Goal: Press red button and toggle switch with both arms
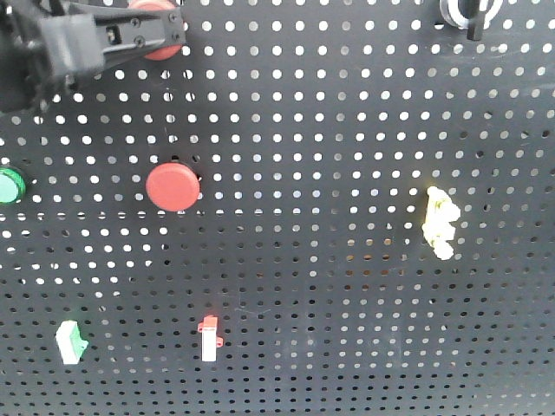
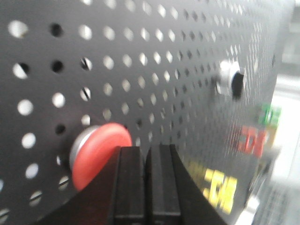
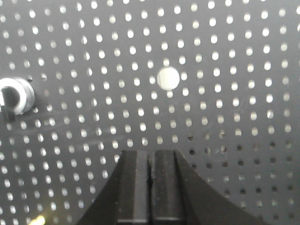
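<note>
A red button (image 1: pixel 158 48) sits at the top of the black pegboard (image 1: pixel 347 156), half hidden behind my left gripper (image 1: pixel 176 26). In the left wrist view that red button (image 2: pixel 101 152) has a silver collar and lies just left of the left gripper (image 2: pixel 147 150), whose jaws are shut with nothing between them; whether they touch the button is unclear. A silver-ringed switch with a black lever (image 1: pixel 468 10) is at the top right. The right wrist view shows this switch (image 3: pixel 14 96) far to the left of my shut, empty right gripper (image 3: pixel 150 154).
A second red button (image 1: pixel 173 186) and a green button (image 1: pixel 9 185) sit mid-left. Lower down are a green-and-white rocker (image 1: pixel 71 340) and a small red-and-white switch (image 1: pixel 209 338). A yellow-white part (image 1: pixel 440 223) is at the right. A larger hole (image 3: pixel 168 78) lies above the right gripper.
</note>
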You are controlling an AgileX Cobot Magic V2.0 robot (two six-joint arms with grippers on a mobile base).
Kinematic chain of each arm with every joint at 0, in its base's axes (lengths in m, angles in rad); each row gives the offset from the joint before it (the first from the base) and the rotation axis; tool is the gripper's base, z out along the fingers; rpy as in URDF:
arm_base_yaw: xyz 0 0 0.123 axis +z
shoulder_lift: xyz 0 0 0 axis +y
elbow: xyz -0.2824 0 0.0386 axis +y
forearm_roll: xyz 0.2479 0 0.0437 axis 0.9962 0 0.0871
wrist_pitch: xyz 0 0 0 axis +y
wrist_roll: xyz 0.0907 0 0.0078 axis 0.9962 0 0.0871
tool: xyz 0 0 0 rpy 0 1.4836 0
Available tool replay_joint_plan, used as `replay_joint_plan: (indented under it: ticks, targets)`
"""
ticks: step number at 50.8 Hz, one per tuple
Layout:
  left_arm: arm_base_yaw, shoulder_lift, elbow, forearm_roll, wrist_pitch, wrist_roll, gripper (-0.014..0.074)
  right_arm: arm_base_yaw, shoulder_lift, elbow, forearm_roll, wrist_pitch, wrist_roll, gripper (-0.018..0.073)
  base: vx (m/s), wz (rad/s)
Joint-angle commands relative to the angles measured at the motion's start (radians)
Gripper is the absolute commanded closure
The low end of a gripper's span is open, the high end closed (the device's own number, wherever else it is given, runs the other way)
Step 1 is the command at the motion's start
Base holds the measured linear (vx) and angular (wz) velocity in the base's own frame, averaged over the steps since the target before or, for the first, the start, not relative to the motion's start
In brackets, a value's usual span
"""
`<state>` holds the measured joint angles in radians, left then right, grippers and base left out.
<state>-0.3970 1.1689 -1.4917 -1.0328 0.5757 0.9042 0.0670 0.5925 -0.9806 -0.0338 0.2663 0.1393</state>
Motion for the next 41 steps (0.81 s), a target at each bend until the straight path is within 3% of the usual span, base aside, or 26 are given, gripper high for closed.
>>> replay_joint_plan:
  ticks: [1,8,14,19,25,28,33,41]
  targets:
    - [0.004,-0.085,0.0,0.051,-0.039,-0.024,0.0594,0.0,0.013,-0.032,-0.011,-0.023,-0.016,0.0562,0.0,0.0]
    - [0.004,-0.21,0.143,0.098,-0.096,-0.034,0.0594,0.0,0.013,-0.032,0.017,0.055,-0.117,0.0562,0.0,0.0]
    - [0.004,-0.334,0.312,0.103,-0.157,-0.034,0.0594,0.0,0.033,-0.058,0.136,0.118,-0.255,0.0562,0.0,0.0]
    - [0.004,-0.434,0.449,0.103,-0.201,-0.034,0.0594,0.013,0.083,-0.104,0.343,0.172,-0.431,0.0562,0.0,0.0]
    - [0.004,-0.523,0.57,0.093,-0.283,-0.059,0.0594,0.085,0.196,-0.197,0.671,0.269,-0.744,0.0562,0.0,0.0]
    - [0.004,-0.554,0.608,0.093,-0.312,-0.091,0.0594,0.129,0.273,-0.246,0.796,0.307,-0.846,0.0562,0.0,0.0]
    - [0.004,-0.577,0.625,0.095,-0.31,-0.109,0.0594,0.216,0.378,-0.337,0.885,0.291,-0.892,0.0562,0.0,0.0]
    - [0.004,-0.585,0.627,0.096,-0.287,-0.114,0.0594,0.258,0.499,-0.47,0.804,0.237,-0.812,0.0562,0.0,0.0]
